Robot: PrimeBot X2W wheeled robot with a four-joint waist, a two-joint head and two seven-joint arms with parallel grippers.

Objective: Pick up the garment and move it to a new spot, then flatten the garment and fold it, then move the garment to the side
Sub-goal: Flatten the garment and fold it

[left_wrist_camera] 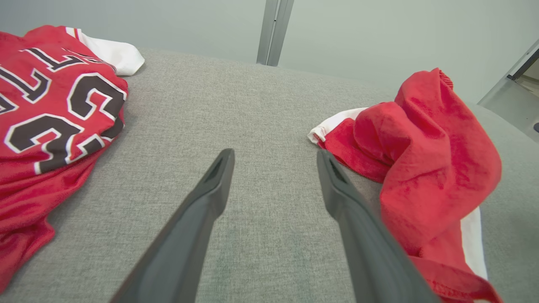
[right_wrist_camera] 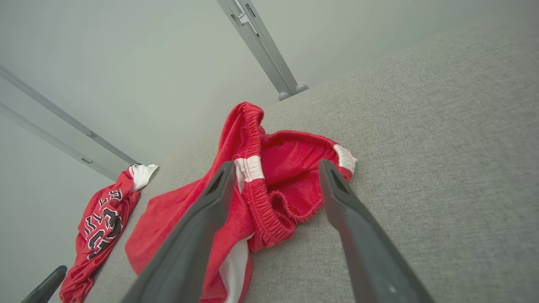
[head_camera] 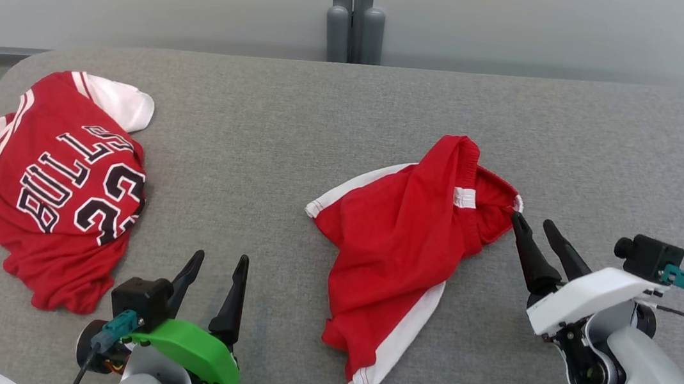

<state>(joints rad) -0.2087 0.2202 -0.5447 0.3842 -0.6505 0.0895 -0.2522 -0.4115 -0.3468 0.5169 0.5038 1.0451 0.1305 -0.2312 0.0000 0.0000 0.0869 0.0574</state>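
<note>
So there's a pair of red shorts (head_camera: 400,244) with white side stripes (head_camera: 403,334), lying in a crumpled heap a bit right of the middle of the grey worktop (head_camera: 257,144). One leg trails toward the near edge. The elastic waistband (right_wrist_camera: 257,206) is bunched up at the end that faces the far edge and the right side. It gapes open, so you can see into it from the right wrist view.

The right gripper (head_camera: 533,220) is right at that waistband, with its two fingers spread apart and nothing between them. In the head view one fingertip (head_camera: 516,217) sits at the white patch on the waistband corner. Honestly can't tell whether it's actually touching the cloth or just beside it. From the right wrist view the waistband sits between the two fingers, and the one on that view's left overlaps the fabric.

The left gripper (head_camera: 220,259) is down by the near edge, jaws also wide apart and empty, hanging over bare grey surface. It's between the shorts and a red Bulls jersey (head_camera: 59,185), touching neither.

That jersey is rumpled up near the left edge, well apart from the shorts. Its lettering and a big 23 face up, and a white bit pokes out on its far side. A grey post (head_camera: 352,19) stands behind the far edge.
</note>
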